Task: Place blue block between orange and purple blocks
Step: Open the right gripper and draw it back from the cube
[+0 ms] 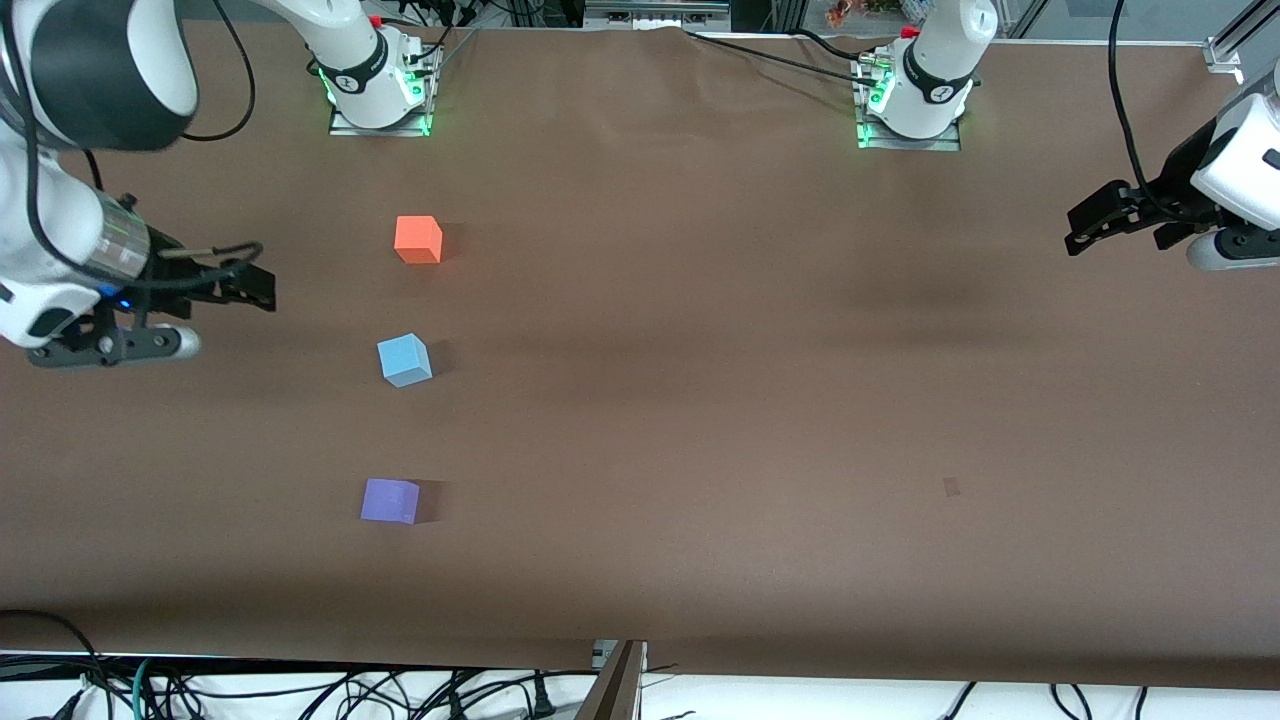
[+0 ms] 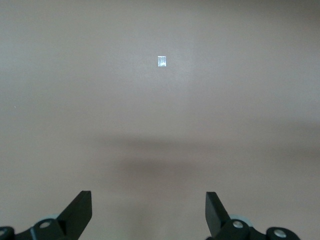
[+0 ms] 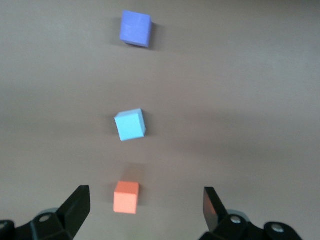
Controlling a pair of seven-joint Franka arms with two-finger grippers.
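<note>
Sky-blue, matte, cube-shaped: blue block (image 1: pixel 404 360) resting on the brown table (image 1: pixel 700 400) toward the right arm's end, turned a little askew, roughly midway in a loose line between two same-sized cubes. Farther from the front camera, orange block (image 1: pixel 418 239); nearer to it, purple block (image 1: pixel 390 500); each well apart from the blue one, with bare cloth in the gaps. Nothing else near the three cubes apart from their own short shadows. Up in the air over the table's edge at the right arm's end, beside the blue block but apart from it, right gripper (image 1: pixel 240 290) spread wide and holding nothing. Over the other end of the table, left gripper (image 1: pixel 1085 228), likewise spread wide and holding nothing, above bare cloth and a small pale mark (image 2: pixel 162 61).
</note>
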